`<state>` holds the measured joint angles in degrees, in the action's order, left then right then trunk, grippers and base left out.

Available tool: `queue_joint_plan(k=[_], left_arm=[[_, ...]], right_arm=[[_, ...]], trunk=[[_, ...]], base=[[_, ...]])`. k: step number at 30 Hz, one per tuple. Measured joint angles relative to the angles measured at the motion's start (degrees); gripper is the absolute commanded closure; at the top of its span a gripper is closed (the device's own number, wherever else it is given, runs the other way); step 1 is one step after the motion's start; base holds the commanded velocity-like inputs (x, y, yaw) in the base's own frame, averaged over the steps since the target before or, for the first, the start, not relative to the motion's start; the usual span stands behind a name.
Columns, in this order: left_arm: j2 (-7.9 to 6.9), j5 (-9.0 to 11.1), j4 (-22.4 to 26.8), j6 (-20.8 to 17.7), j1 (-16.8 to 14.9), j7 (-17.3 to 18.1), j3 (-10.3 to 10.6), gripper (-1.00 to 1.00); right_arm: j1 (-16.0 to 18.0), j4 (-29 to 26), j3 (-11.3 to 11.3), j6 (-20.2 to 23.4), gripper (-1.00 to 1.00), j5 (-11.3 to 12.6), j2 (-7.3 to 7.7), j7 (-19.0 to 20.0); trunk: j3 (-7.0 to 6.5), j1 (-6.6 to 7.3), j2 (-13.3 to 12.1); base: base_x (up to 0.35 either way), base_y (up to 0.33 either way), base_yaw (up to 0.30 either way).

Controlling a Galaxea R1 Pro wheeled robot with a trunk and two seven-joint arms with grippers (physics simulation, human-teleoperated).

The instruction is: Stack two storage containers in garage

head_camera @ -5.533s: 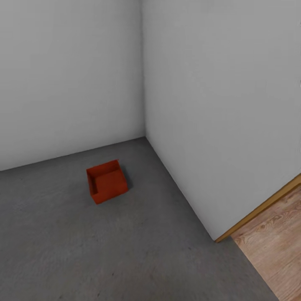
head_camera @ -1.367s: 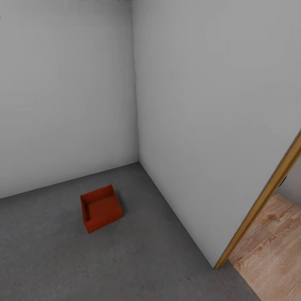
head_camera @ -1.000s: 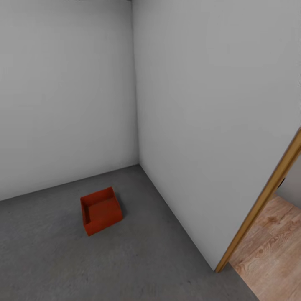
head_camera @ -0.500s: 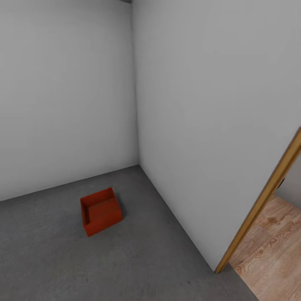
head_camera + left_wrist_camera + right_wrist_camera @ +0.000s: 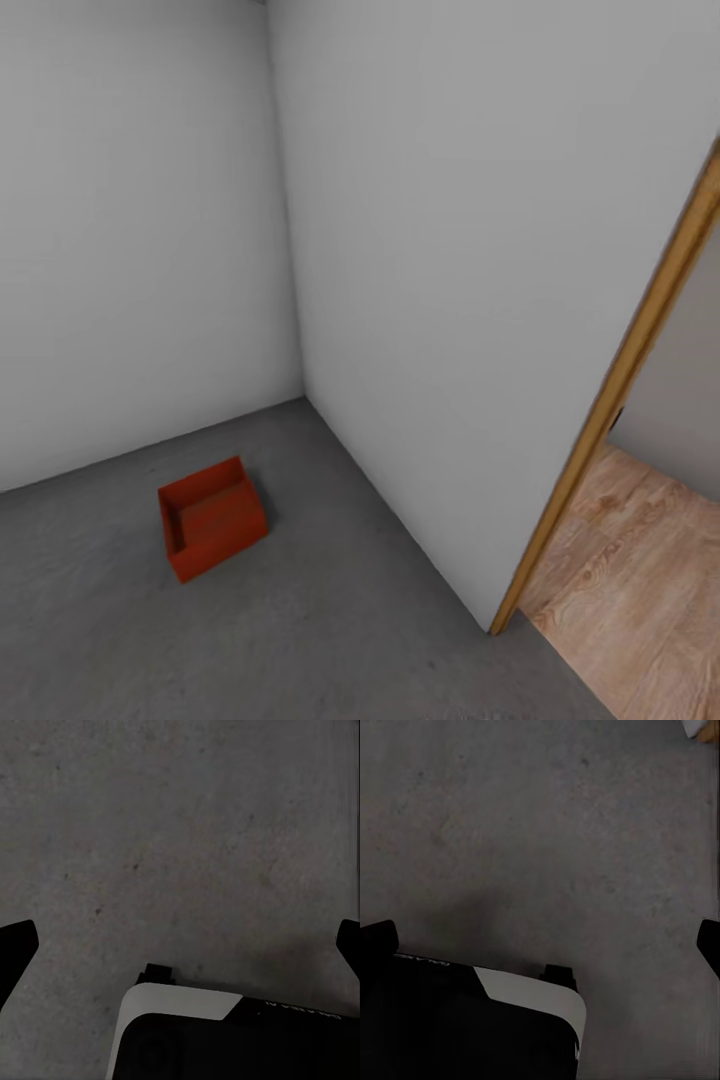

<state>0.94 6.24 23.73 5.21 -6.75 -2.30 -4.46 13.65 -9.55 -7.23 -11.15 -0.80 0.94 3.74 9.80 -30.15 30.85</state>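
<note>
Sitting on the dark grey concrete floor (image 5: 330, 630) of the garage, one orange-red storage container (image 5: 211, 517) lay near the corner where two plain pale grey walls (image 5: 440, 260) met, apart from both walls. It was lidless and looked empty, turned at an angle so that its long axis ran diagonally, roughly from the near left toward the far right in the head view. It lay ahead and to the left, so the left arm was probably the nearer one, though neither arm appeared beside it. To the right, a wooden door frame (image 5: 610, 390) edged an opening onto light wood plank flooring (image 5: 640, 590). Each wrist camera looked straight down at bare concrete. The left end effector (image 5: 180, 952) had its two dark fingertips spread wide at the picture's edges, released and grasping nothing, and the right end effector (image 5: 540, 937) was spread and empty likewise. With one container placed, the next step was probably to go through the doorway for the other.
</note>
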Motion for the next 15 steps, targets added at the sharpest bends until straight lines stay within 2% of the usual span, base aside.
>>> queue_joint_plan(k=[15], left_arm=[[0.00, 0.0, 0.0, 0.0, 0.0, 0.0, 0.0, -1.00]], right_arm=[[0.0, 0.0, 0.0, 0.0, -1.00, 0.0, 0.00, 0.0]], trunk=[[0.00, 0.00, 0.0]], base=[[0.000, 0.000, -0.276]])
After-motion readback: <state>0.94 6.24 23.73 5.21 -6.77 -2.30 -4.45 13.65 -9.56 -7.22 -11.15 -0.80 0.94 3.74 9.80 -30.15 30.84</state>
